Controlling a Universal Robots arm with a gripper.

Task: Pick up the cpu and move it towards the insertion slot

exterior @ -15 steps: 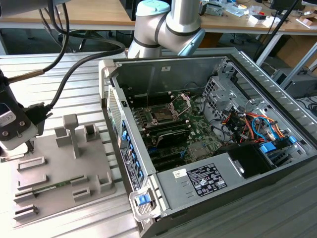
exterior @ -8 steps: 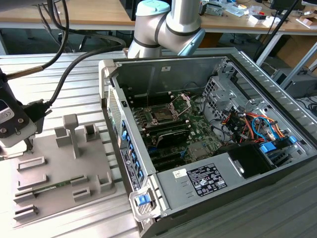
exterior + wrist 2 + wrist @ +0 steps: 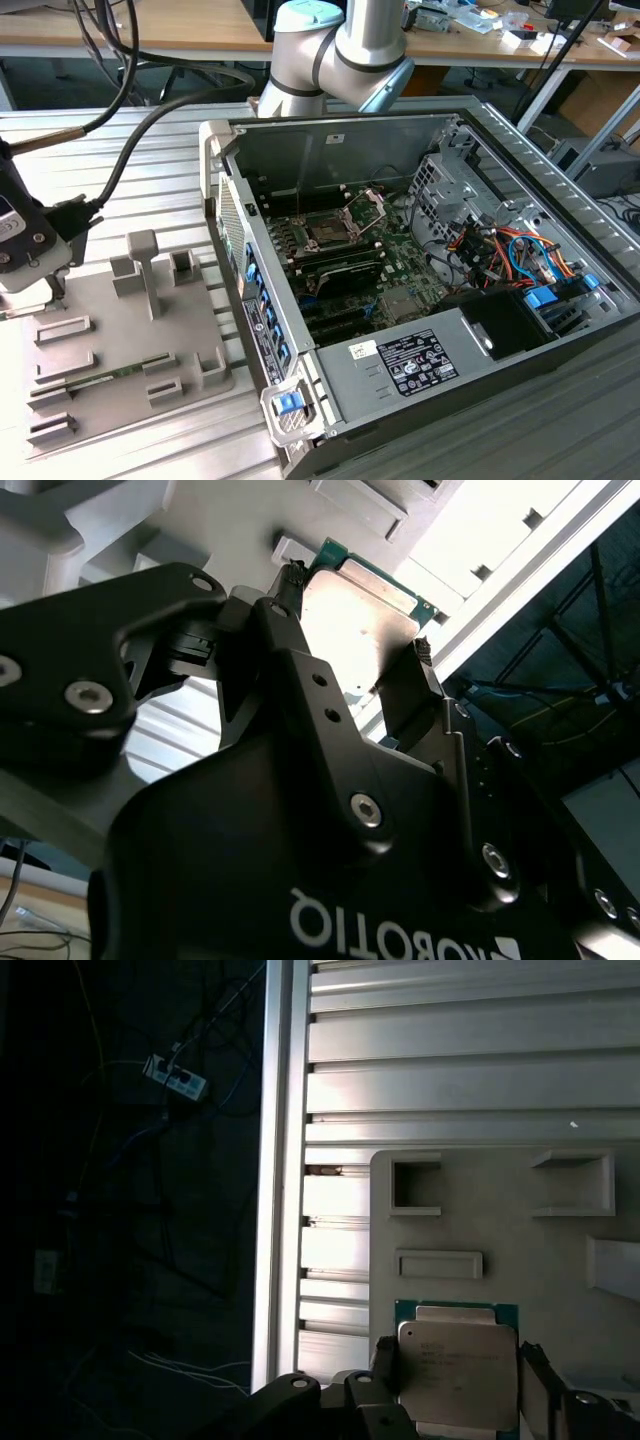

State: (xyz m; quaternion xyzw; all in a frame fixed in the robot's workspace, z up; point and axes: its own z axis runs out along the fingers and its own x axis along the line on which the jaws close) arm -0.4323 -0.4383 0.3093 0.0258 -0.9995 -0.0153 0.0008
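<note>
The cpu point(image 3: 458, 1378) is a small flat square chip with a pale silver top and a green rim. It lies low over the grey tray point(image 3: 520, 1225), near the tray's corner. My gripper point(image 3: 460, 1360) has one black finger against each of two opposite edges of the cpu point(image 3: 360, 630), shut on it. In the exterior view my gripper point(image 3: 45, 285) hangs over the tray's point(image 3: 120, 340) corner at that view's far left. The insertion slot point(image 3: 328, 232), a silver-framed socket with a dark centre, sits on the green motherboard inside the open computer case, well off to that view's right.
The tray carries raised posts point(image 3: 145, 270), small pockets and a long thin green memory stick point(image 3: 100, 378). The case's grey side wall point(image 3: 250, 290) stands between tray and motherboard. Thick cables point(image 3: 130, 130) trail to my wrist. The ribbed metal table's edge point(image 3: 275, 1210) runs close by.
</note>
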